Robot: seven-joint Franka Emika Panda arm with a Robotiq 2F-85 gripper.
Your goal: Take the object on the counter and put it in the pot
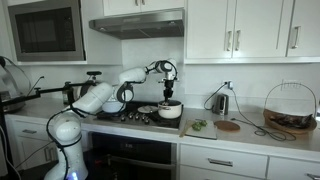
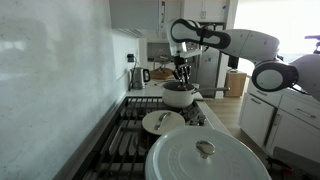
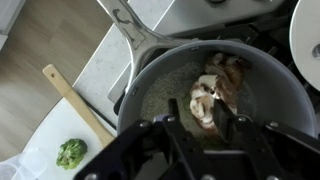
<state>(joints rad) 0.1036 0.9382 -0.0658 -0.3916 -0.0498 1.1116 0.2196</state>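
The white pot [image 1: 170,111] stands on the stove, also seen in an exterior view [image 2: 180,95]. In the wrist view its grey inside [image 3: 160,95] fills part of the frame, and a brown and white lumpy piece [image 3: 212,88] lies in it. My gripper [image 3: 198,112] hangs open just above the pot, its fingers apart on either side of that piece and not touching it. Both exterior views show the gripper [image 1: 168,95] [image 2: 182,72] pointing straight down over the pot. The green lumpy object [image 3: 70,152] lies on a white board on the counter [image 1: 197,125], beside the stove.
A wooden-handled tool [image 3: 75,100] rests by the white board. A round wooden board [image 1: 229,126], a kettle [image 1: 221,101] and a wire basket [image 1: 290,108] stand further along the counter. A smaller lid [image 2: 163,122] and a big white lid [image 2: 205,155] sit on the stove.
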